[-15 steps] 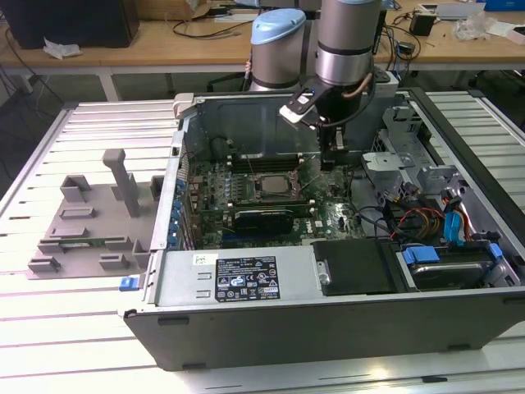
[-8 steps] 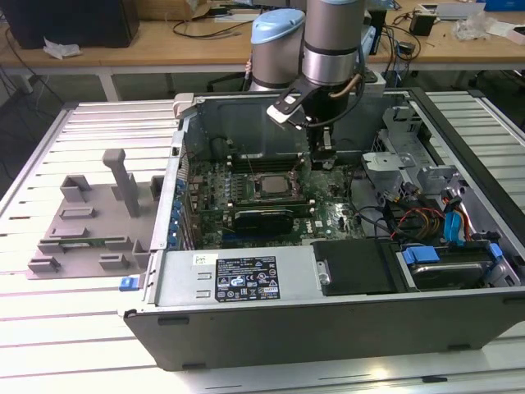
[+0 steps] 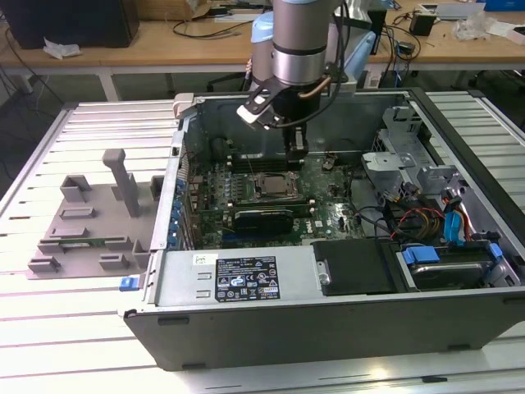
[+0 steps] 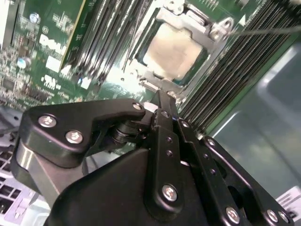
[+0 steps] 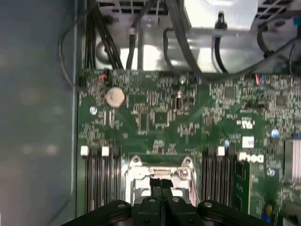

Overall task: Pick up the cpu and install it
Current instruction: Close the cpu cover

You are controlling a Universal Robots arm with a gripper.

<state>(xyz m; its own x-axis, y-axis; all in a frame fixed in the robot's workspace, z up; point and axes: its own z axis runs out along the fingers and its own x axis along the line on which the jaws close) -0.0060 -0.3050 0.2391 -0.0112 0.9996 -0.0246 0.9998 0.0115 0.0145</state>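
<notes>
Robotics lab or electronics workshop. Indicators: open PC case point(image 3: 246, 328) on slatted metal table point(image 3: 49, 345); wooden bench point(image 3: 164, 48) carrying cables point(image 3: 209, 26) at 12 o'clock; grey fixture tray point(image 3: 78, 238) at 9 o'clock.

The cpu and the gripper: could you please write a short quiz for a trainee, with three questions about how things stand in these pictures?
1. True or false: the cpu is already lying in the socket on the motherboard.
2. Choose one. The gripper is: A) open around the cpu; B) shut and holding nothing, close to the socket; C) shut on a cable.
3. Short answer: in the exterior view, on which side of the computer case does the grey tray lie?

Key: 1 true; 2 B; 3 the exterior view's left.
</notes>
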